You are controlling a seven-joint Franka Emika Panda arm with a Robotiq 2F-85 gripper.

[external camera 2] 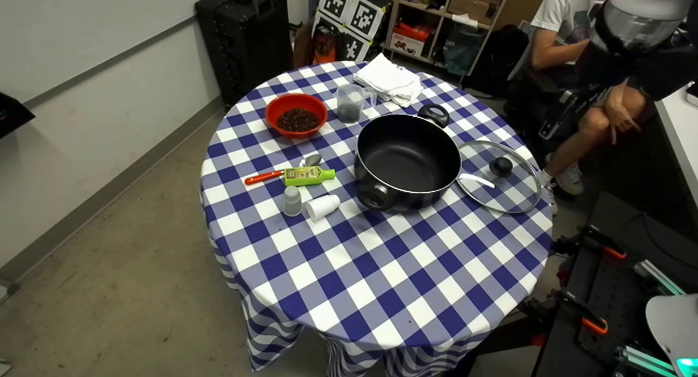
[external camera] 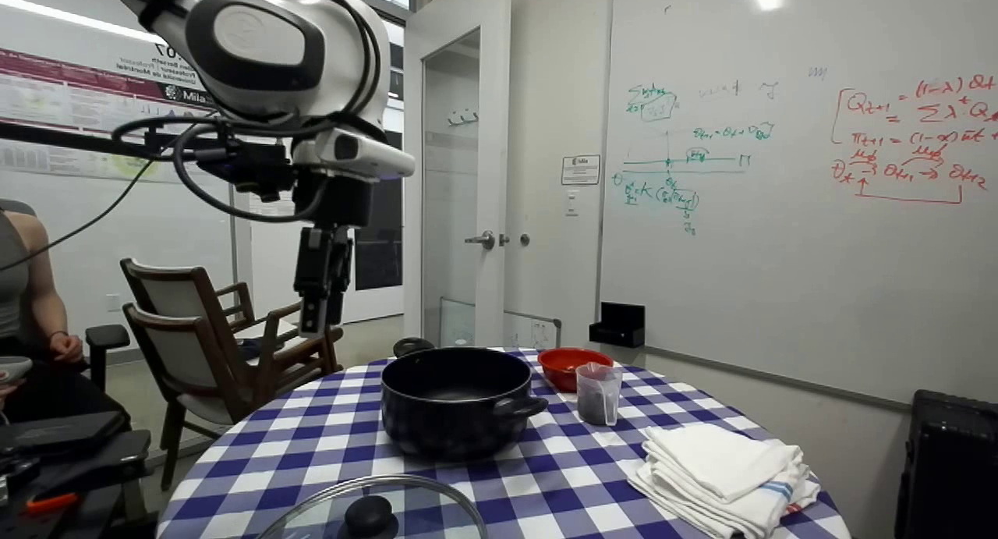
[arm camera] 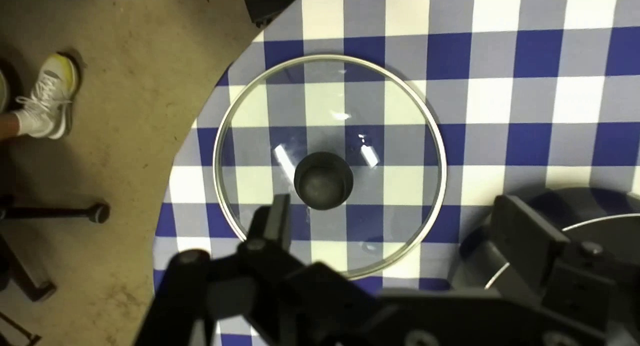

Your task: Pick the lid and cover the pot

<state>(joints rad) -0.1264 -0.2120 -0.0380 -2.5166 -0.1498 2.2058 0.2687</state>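
Note:
The glass lid (external camera 2: 521,189) lies flat on the checkered tablecloth, with its dark knob (external camera 2: 500,167) up. It also shows in the wrist view (arm camera: 405,186), and partly cut off in an exterior view (external camera: 437,508). The black pot (external camera: 448,426) stands upright and uncovered beside the lid, also seen from above (external camera 2: 406,159). A part of the pot shows at the lower right of the wrist view (arm camera: 607,236). My gripper (arm camera: 392,201) is open, with nothing between its fingers. It hangs well above the table (external camera: 321,320). The knob lies near the left finger's tip in the wrist view.
A red bowl (external camera 2: 297,118) of dark beans, a clear measuring cup (external camera 2: 349,104) and folded white towels (external camera 2: 388,81) stand around the pot. A green bottle (external camera 2: 305,176), a red-handled spoon (external camera 2: 264,177), a grey shaker (external camera 2: 292,201) and a white cup (external camera 2: 323,207) lie nearby.

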